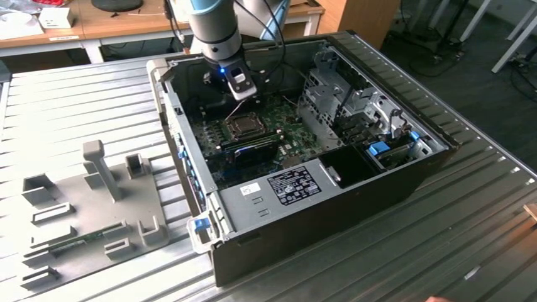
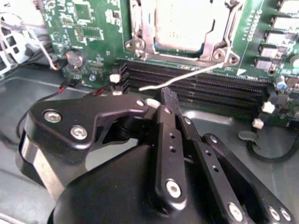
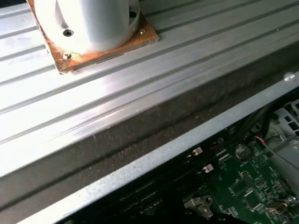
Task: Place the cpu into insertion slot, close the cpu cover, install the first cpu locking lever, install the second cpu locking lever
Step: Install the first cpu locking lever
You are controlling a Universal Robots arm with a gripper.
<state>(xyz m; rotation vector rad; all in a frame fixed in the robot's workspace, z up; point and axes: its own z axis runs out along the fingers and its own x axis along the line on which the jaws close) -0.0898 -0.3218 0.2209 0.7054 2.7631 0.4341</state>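
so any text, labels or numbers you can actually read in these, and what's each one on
None can be read.
Dark label on the metal plate inside the computer case: print too small.
White sticker beside it: marks blurred.
White markings on the green motherboard in the second wrist view: too small.
White box on the desk behind: nothing legible.

cpu (image 2: 180,25) and cpu cover (image 2: 140,35) cut off in second wrist view
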